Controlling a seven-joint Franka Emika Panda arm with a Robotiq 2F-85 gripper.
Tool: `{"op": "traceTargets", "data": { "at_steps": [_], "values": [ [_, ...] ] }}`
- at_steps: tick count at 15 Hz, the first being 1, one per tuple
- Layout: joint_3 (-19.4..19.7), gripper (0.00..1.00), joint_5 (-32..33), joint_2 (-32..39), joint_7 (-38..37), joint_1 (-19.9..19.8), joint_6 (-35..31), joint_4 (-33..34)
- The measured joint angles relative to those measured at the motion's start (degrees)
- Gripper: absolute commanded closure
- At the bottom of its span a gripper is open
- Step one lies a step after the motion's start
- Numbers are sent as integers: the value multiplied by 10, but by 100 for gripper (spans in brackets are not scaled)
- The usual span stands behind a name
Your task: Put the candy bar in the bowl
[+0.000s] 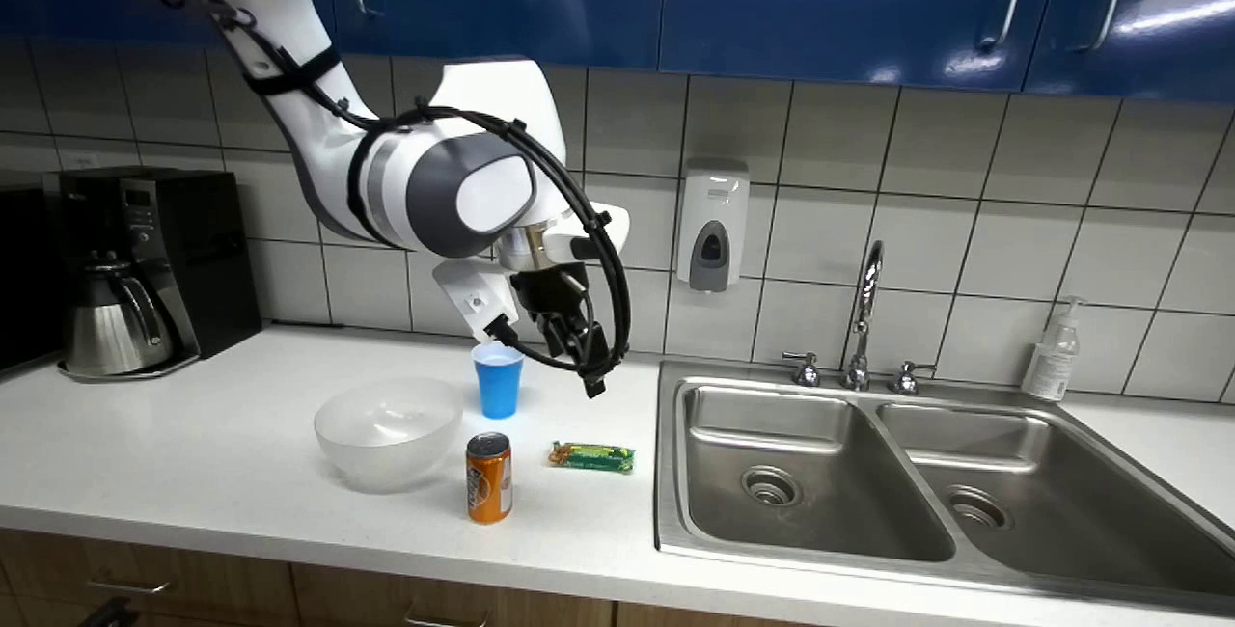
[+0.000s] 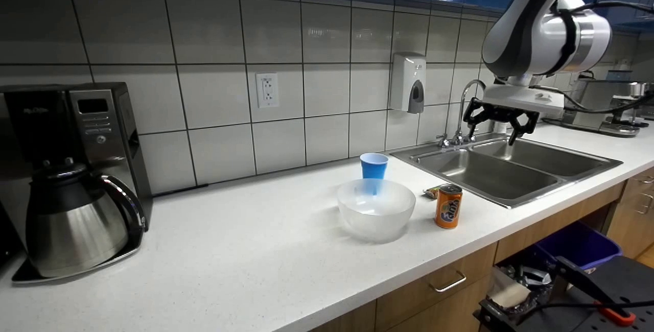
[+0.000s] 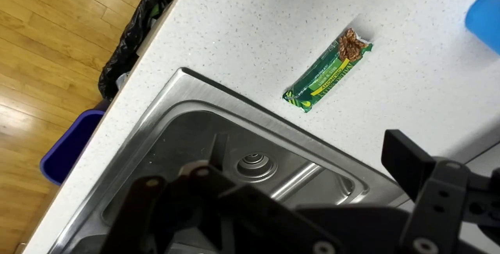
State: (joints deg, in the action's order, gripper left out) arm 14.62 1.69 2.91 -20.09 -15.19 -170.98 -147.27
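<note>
The candy bar, in a green wrapper, lies flat on the white counter near the sink's edge. It shows in both exterior views [image 1: 591, 456] [image 2: 431, 192], partly behind the can in one, and whole in the wrist view [image 3: 328, 72]. The bowl, translucent whitish and round, stands on the counter in both exterior views [image 1: 381, 449] [image 2: 375, 217]. I see nothing in it; it is out of the wrist view. My gripper [image 1: 590, 376] is raised above the counter and sink. Its fingers are wide apart with nothing between them, in an exterior view [image 2: 491, 135] and the wrist view [image 3: 306, 144].
An orange can [image 1: 489, 479] stands between bowl and bar, nearer the counter's front edge. A blue cup [image 1: 498, 384] stands behind the bowl. A steel double sink [image 1: 671, 473] with a faucet [image 1: 864, 318] borders the bar's side. A coffee maker [image 2: 102, 117] stands beyond the bowl.
</note>
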Motion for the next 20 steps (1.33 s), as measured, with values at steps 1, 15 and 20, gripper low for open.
{"op": "traceTargets", "data": {
  "at_steps": [1, 15, 20],
  "values": [
    [0, 0, -2, 15, -14, 3, -6, 10],
    [44, 0, -76, 199, -124, 96, -14, 168],
    [93, 0, -93, 261, -151, 147, -14, 208]
  ]
}}
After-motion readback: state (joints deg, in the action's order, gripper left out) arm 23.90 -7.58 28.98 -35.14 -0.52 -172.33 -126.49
